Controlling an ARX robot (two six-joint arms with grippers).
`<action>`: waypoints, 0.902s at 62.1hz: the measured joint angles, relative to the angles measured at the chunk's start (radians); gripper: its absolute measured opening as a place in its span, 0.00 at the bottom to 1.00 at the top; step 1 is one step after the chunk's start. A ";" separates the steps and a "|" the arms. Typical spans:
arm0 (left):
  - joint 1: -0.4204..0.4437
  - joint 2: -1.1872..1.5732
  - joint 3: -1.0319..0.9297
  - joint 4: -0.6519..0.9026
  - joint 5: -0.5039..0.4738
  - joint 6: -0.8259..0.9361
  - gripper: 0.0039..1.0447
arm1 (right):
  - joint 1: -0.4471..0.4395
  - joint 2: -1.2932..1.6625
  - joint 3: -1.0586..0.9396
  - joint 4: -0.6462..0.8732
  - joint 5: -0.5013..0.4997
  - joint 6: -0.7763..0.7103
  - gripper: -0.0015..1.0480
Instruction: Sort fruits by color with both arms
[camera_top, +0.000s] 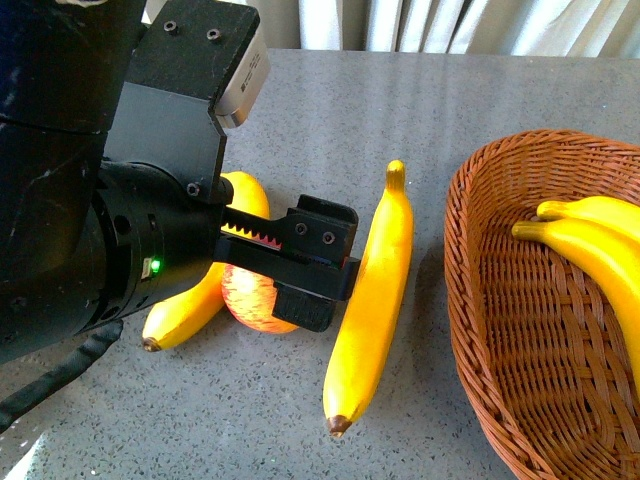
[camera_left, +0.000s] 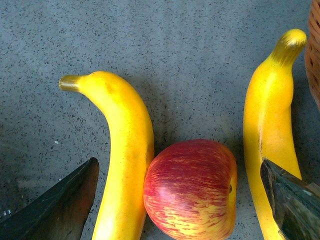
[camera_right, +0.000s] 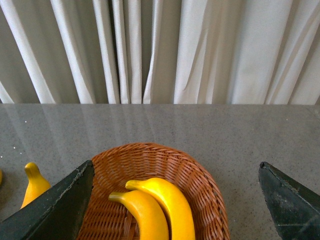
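Where the front view looks down on the grey counter (camera_top: 330, 110), the left claw (camera_top: 285, 280) hangs low over a red apple (camera_top: 250, 300). A bent banana (camera_top: 190, 305) lies touching the apple on one side. A long banana (camera_top: 370, 300) lies near it on the other side. To the right stands a brown basket (camera_top: 480, 300) with two bananas (camera_top: 590, 250) in it.

In the left wrist view the left claw is spread wide and grips nothing. The apple (camera_left: 190, 192) and the bent banana (camera_left: 127, 150) sit between its fingers (camera_left: 60, 210), pressed together. The long banana (camera_left: 270, 115) is by the other finger.

In the right wrist view the right claw (camera_right: 175, 167) is spread wide too, with nothing in it. It hangs above the basket (camera_right: 205, 185), where the two bananas (camera_right: 170, 205) lie side by side. White curtains (camera_right: 150, 50) hang behind the counter.
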 joint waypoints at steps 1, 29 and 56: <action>-0.001 0.003 0.001 0.002 0.001 0.001 0.91 | 0.000 0.000 0.000 0.000 0.000 0.000 0.91; -0.010 0.059 0.007 0.005 0.014 0.003 0.91 | 0.000 0.000 0.000 0.000 0.000 0.000 0.91; -0.002 0.129 0.024 0.005 0.010 -0.016 0.91 | 0.000 0.000 0.000 0.000 0.000 0.000 0.91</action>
